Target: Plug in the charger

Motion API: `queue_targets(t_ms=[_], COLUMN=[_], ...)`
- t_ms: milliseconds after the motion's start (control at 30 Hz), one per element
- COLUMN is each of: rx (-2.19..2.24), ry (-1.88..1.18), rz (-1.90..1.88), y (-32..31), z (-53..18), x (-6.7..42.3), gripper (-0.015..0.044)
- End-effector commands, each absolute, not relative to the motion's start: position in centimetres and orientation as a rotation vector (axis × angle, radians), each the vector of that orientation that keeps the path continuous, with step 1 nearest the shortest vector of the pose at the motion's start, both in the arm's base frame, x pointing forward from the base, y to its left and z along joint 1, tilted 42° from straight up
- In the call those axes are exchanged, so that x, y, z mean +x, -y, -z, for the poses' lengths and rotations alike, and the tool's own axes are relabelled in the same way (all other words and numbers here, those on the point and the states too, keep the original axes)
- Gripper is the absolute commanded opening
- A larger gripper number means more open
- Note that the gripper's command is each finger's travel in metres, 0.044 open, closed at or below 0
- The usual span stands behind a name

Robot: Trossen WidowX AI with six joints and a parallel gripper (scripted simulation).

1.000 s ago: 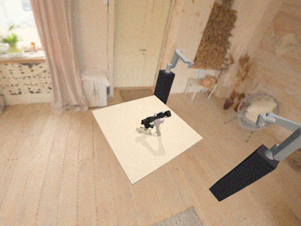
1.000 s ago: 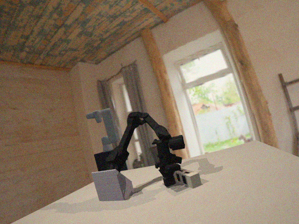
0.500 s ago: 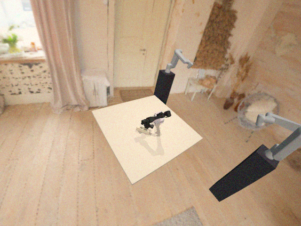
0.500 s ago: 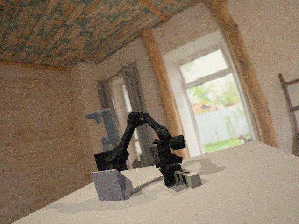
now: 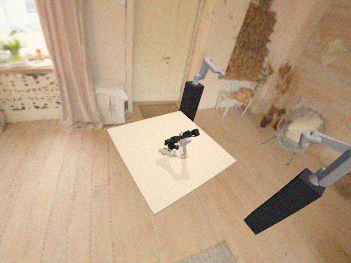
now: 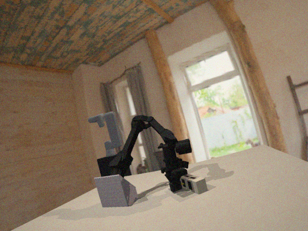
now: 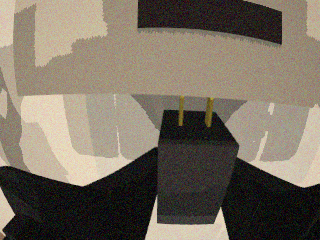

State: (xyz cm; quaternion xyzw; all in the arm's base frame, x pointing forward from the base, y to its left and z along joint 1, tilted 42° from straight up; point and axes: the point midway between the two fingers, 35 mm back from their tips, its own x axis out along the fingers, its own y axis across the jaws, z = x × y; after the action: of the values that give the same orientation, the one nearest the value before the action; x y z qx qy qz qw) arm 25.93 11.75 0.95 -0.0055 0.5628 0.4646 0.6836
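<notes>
Between your gripper (image 7: 194, 227) fingers sits the dark charger (image 7: 196, 170), clamped firmly, its two brass prongs (image 7: 195, 111) pointing ahead. Just beyond the prong tips lies the grey power strip (image 7: 160, 54) on the desk (image 6: 248, 186), slot facing you.

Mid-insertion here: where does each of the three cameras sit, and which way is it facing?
Top: high in the room, looking down at the table; the whole arm shows, small.
Exterior: low at the table's edge, looking up across it; arm, base and gripper show beside the power strip.
Wrist: on the gripper, looking along the jaws; they clamp the charger, prongs toward the strip.
Exterior and wrist share strip and gripper.
</notes>
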Motion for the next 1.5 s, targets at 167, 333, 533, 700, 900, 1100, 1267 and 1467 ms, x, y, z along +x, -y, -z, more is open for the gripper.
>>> queue_targets(t_ms=[167, 333, 533, 700, 900, 1100, 1267, 1467], rx=[-0.005, -0.005, -0.005, -0.005, -0.005, -0.005, -0.005, -0.005], ry=[-1.264, -1.264, -1.263, -1.263, -1.263, -1.263, -1.263, -1.263], rz=[-1.041, -1.041, -1.041, -1.041, -1.041, -1.041, -1.041, -1.041], y=[-11.83, -11.89, -12.00, -12.07, -12.14, -12.23, -12.30, -12.38], z=[-1.05, -1.09, -1.18, -1.25, -1.33, -1.39, -1.45, -1.54], x=[26.00, 26.08, 26.24, 26.36, 26.50, 26.63, 26.75, 26.88], gripper=[0.0000, 0.0000, 0.0000, 0.0000, 0.0000, 0.0000, 0.0000, 0.0000])
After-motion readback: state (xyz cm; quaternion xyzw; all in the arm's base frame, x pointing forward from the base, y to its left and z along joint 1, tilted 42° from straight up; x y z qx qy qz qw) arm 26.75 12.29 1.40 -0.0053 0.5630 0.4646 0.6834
